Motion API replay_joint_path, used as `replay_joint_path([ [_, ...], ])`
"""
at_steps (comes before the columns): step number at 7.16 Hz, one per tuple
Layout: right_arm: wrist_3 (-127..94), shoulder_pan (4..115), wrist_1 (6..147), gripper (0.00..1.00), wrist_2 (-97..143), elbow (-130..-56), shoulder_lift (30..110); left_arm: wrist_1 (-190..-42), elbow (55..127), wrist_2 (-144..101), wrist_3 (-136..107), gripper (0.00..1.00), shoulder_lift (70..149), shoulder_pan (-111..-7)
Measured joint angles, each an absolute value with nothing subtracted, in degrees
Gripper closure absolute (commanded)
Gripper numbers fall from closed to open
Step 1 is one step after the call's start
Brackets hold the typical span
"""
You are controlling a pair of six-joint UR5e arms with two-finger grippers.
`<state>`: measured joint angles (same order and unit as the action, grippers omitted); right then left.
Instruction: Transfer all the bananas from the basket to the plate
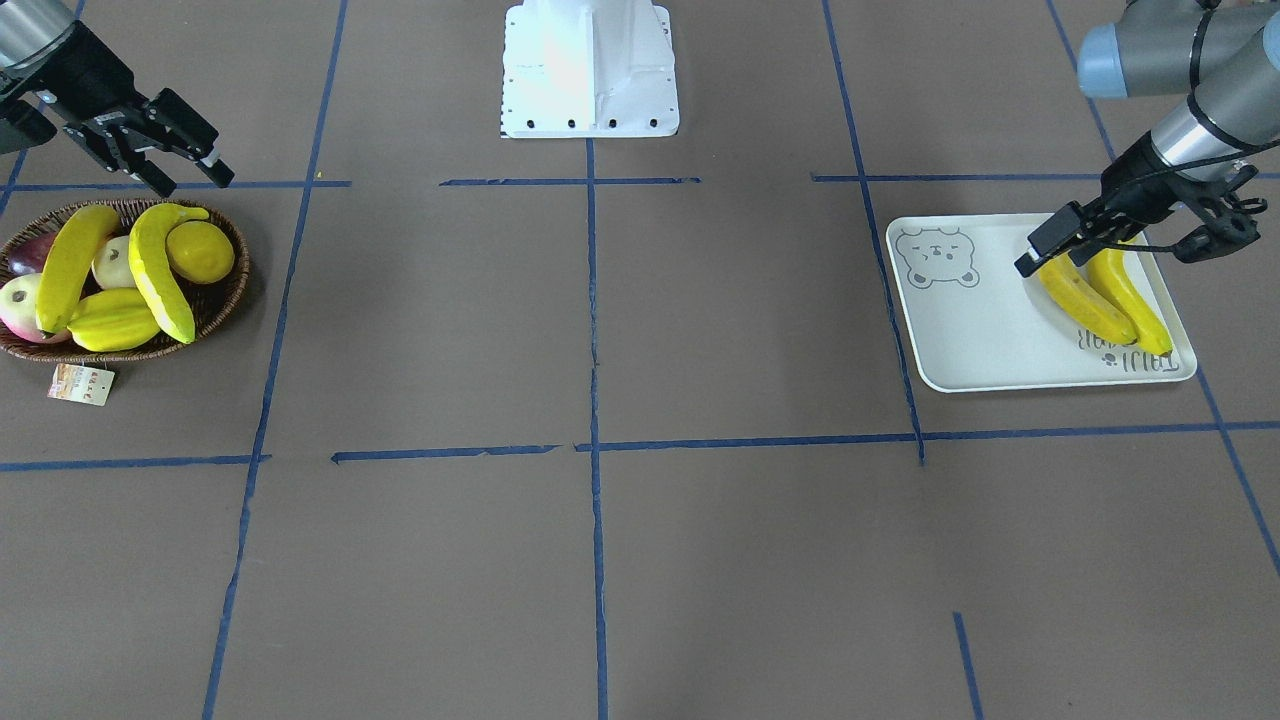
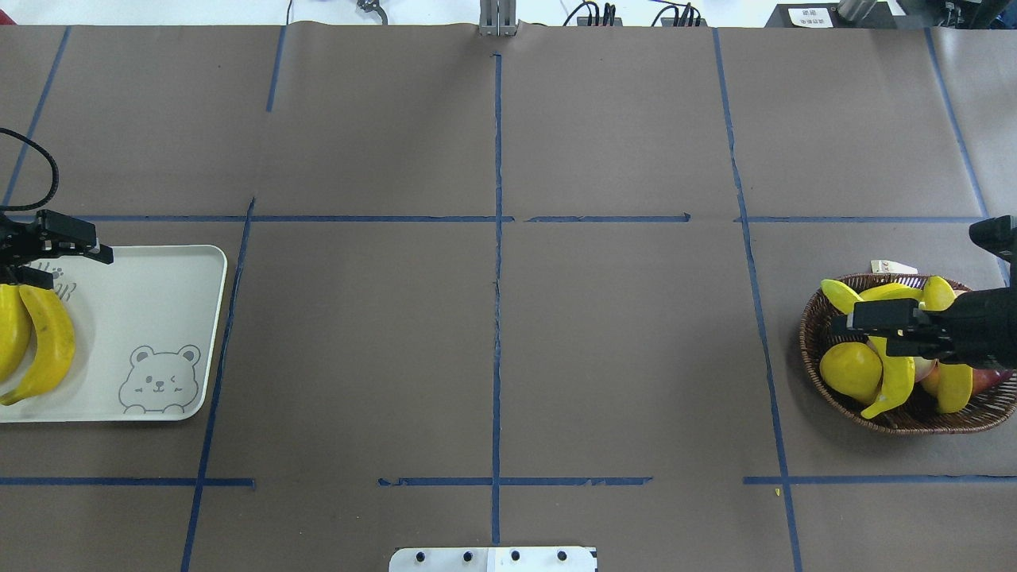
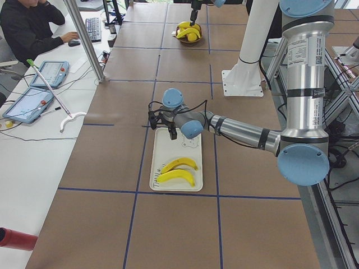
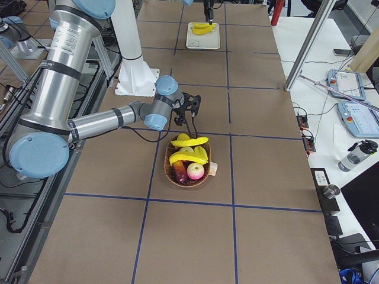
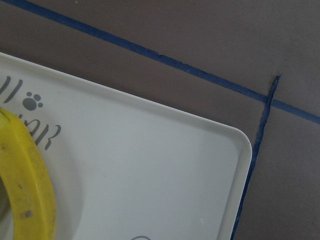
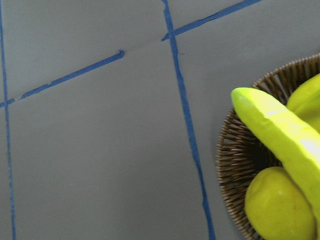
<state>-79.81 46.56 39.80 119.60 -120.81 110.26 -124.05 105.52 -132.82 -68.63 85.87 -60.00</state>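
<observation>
Two yellow bananas (image 1: 70,265) (image 1: 160,270) lie in the dark wicker basket (image 1: 225,300) with other fruit. Two more bananas (image 1: 1085,300) (image 1: 1135,295) lie side by side on the off-white bear plate (image 1: 980,330). My right gripper (image 1: 192,180) is open and empty, just above the basket's robot-side rim; overhead it (image 2: 866,330) hangs over the basket (image 2: 810,349). My left gripper (image 1: 1110,250) is open and empty, just above the plate's bananas (image 2: 48,342). The right wrist view shows a banana (image 6: 280,135) over the basket rim (image 6: 235,165). The left wrist view shows a banana (image 5: 25,190) on the plate (image 5: 175,165).
The basket also holds a lemon (image 1: 200,250), a starfruit (image 1: 110,320) and apples (image 1: 20,305); its paper tag (image 1: 80,383) lies on the table. The white robot base (image 1: 590,70) stands mid-table at the robot's edge. An operator (image 3: 28,28) sits at a side desk.
</observation>
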Motion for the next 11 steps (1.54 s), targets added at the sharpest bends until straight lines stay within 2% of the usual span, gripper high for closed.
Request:
replay_joint_path([
  [4,-68.78,49.78,38.67,0.00,121.57,-113.05,111.86,-123.94,105.63,-132.80,-68.76,0.00,87.66,-59.80],
  [11,-69.43,47.64,39.01,0.01,124.67,-109.83,109.59,-124.01,105.64,-132.80,-68.82,0.00,87.85,-59.73],
])
